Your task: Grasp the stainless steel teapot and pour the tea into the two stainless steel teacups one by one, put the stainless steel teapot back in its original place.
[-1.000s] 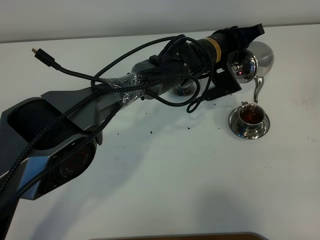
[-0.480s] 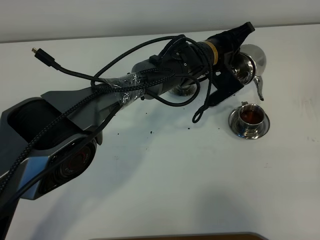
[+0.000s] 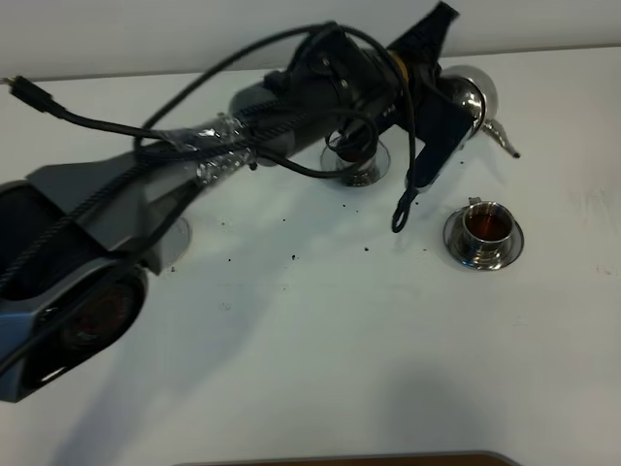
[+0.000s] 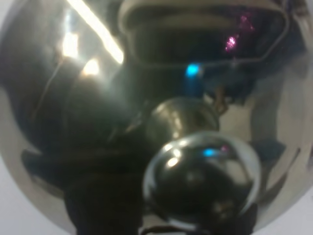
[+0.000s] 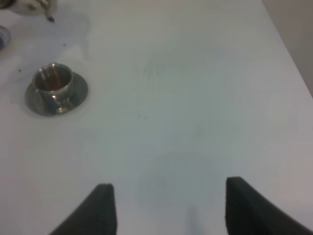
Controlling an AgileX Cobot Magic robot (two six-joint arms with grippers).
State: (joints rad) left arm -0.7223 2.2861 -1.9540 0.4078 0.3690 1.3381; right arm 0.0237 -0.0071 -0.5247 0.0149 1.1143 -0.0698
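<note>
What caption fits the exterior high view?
Left arm holds the steel teapot lifted beyond the tea-filled cup on its saucer; second cup sits under the arm.

A white tabletop [image 3: 320, 359] fills the scene, with small dark specks [image 3: 293, 257] scattered across its middle. A pale wall [image 3: 146, 29] runs along its far edge. A brown strip [image 3: 340, 459] shows at the near edge.

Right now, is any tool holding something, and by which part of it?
The left tool holds the stainless steel teapot; the exact place of the hold is hidden. The right tool is open and holds nothing.
</note>
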